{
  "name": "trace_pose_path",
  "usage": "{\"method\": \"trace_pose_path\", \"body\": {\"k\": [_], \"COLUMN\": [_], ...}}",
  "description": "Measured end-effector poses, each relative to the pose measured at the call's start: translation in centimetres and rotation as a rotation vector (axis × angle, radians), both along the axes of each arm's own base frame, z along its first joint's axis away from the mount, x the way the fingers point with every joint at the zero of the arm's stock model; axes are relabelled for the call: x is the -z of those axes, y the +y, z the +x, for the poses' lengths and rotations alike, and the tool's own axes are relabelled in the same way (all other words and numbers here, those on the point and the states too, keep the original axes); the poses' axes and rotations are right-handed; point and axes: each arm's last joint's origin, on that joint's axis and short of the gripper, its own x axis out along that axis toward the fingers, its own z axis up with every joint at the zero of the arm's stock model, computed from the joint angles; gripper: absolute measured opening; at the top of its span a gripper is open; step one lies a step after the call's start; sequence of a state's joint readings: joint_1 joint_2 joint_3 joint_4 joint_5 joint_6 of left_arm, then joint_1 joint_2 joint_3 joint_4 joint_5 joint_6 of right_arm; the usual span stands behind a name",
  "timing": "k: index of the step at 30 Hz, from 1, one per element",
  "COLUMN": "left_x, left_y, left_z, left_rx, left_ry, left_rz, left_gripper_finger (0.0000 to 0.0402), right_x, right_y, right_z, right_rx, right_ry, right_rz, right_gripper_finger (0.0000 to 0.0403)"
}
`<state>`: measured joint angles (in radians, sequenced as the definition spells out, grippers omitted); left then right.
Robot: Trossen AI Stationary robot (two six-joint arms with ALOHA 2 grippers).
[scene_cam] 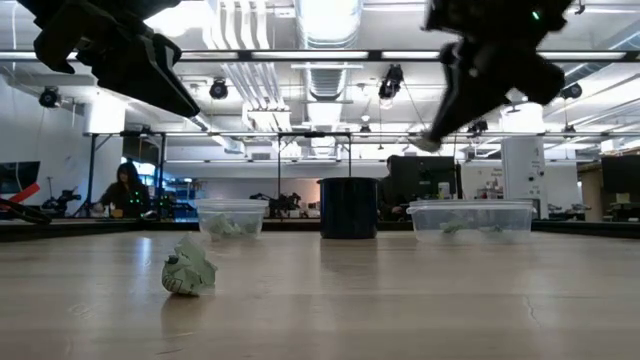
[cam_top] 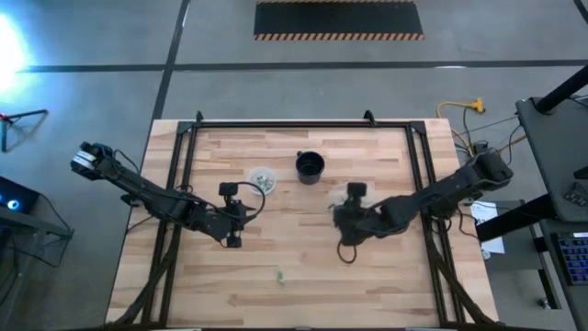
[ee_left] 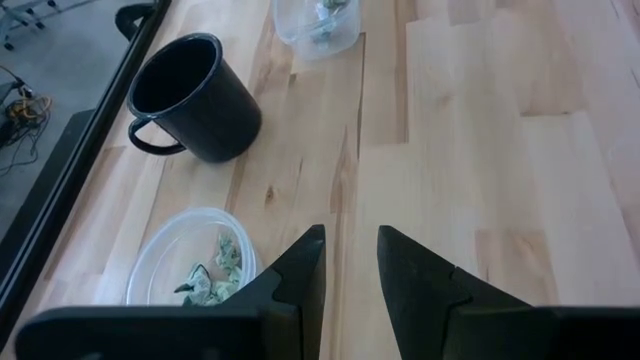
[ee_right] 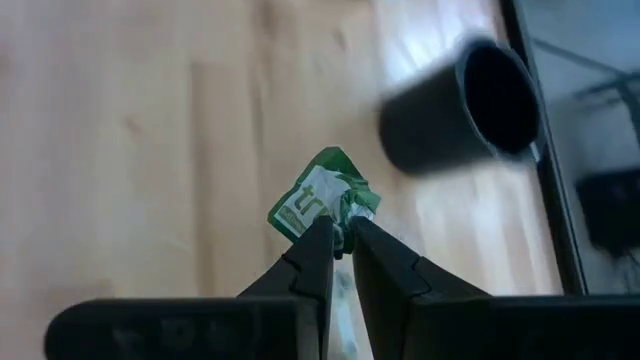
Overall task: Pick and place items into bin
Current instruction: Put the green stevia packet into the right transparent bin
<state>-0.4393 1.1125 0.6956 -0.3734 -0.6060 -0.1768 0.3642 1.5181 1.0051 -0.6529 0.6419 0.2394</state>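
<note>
My right gripper [ee_right: 340,225] is shut on a crumpled green and white wrapper [ee_right: 322,203], raised above the table in the low view [scene_cam: 430,142] and near the table's middle in the high view [cam_top: 338,219]. My left gripper [ee_left: 350,250] is open and touches nothing; it hovers left of the middle [cam_top: 237,217], beside a clear container [ee_left: 190,265] that holds several green pieces. Another crumpled wrapper [scene_cam: 189,268] lies alone on the wood near the table's near edge [cam_top: 279,274]. A black mug [cam_top: 310,166] stands upright toward the far side. My right gripper pinches the crumpled wrapper by its near edge [ee_right: 338,222] between the two fingertips. The rest of the wrapper sticks out beyond the fingers. It is lifted clear of the table.
A second clear container [scene_cam: 470,220] with pieces inside stands right of the mug [scene_cam: 349,207], partly under my right arm in the high view. A black frame [cam_top: 303,125] runs round the tabletop. Bare wood lies between the arms and the near edge.
</note>
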Motion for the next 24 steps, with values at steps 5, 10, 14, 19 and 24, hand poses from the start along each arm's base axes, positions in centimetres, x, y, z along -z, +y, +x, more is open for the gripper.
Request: {"method": "trace_pose_path", "body": {"k": [5, 10, 14, 19, 24], "left_x": [-0.1, -0.1, 0.3, 0.5, 0.4], "left_y": [0.0, 0.0, 0.0, -0.1, -0.1], "left_z": [0.1, 0.1, 0.1, 0.2, 0.2], "left_rx": [-0.001, 0.000, 0.002, 0.028, 0.033], "left_ry": [-0.015, -0.023, -0.021, -0.040, -0.049], "left_rz": [-0.007, -0.010, -0.007, 0.015, 0.017], "left_gripper_finger": [0.0077, 0.0077, 0.0077, 0.0077, 0.0077], "right_x": [1.7, 3.3, 3.9, 4.1, 4.3], "right_y": [-1.9, -3.2, -3.8, -4.4, -4.6], "right_z": [-2.6, -4.0, -4.6, -4.8, -4.7], "right_rx": [0.127, 0.192, 0.211, 0.263, 0.273], "right_ry": [-0.025, -0.079, -0.101, -0.132, -0.127], "right_rz": [-0.052, -0.060, -0.050, -0.041, -0.042], "right_gripper_finger": [0.0031, 0.0031, 0.0031, 0.0031, 0.0036]}}
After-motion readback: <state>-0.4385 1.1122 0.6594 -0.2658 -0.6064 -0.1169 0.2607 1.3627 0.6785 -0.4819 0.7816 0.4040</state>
